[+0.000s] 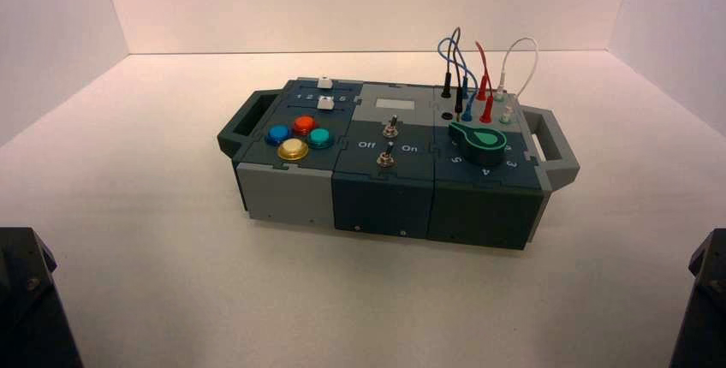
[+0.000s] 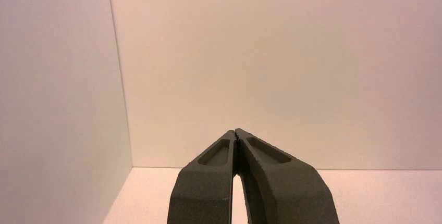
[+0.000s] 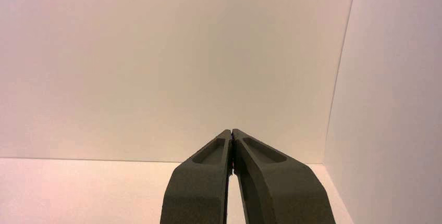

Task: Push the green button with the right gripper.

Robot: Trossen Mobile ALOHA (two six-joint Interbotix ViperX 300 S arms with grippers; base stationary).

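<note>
The green button (image 1: 320, 138) is a small teal dome on the left part of the box (image 1: 282, 197), to the right of the blue (image 1: 277, 134), red (image 1: 304, 124) and yellow (image 1: 293, 149) buttons. My right gripper (image 3: 231, 131) is shut and empty, its fingertips touching, facing the white back wall; the box does not show in its view. In the high view the right arm's dark body (image 1: 706, 299) shows at the bottom right corner, far from the button. My left gripper (image 2: 236, 130) is shut and empty too, parked at the bottom left (image 1: 30, 299).
The box carries two white sliders (image 1: 324, 92), two toggle switches (image 1: 387, 144) lettered Off and On, a large dark-green knob (image 1: 479, 141) and coloured wires (image 1: 479, 77) at its right back. Handles (image 1: 548, 141) stick out at both ends. White walls enclose the table.
</note>
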